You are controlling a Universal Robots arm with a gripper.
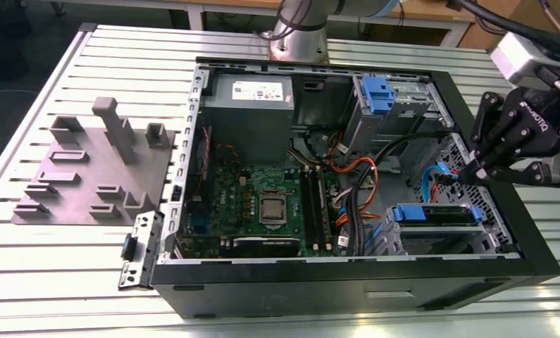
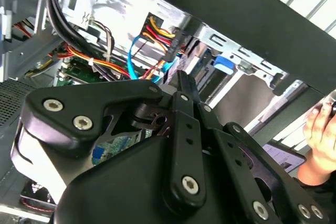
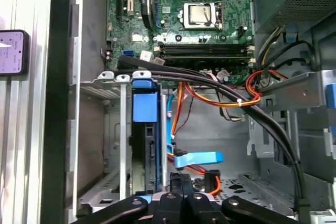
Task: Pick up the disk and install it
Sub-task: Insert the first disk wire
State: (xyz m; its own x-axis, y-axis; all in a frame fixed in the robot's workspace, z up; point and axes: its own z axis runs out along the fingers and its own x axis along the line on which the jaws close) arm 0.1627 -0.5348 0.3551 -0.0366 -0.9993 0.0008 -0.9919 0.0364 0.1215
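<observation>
Claw (image 1: 470, 177), apparently closed and empty, near disk (image 1: 437, 215) inside case (image 1: 355, 282)

A grey fixture plate (image 1: 82, 176) lies beside the computer case (image 1: 355, 285).

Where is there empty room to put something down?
Bare table slats lie at the exterior view's lower left, beside the grey tray, and past the case at that view's right. Inside the case it is crowded: cables, the board, and the disk near the gripper.
</observation>
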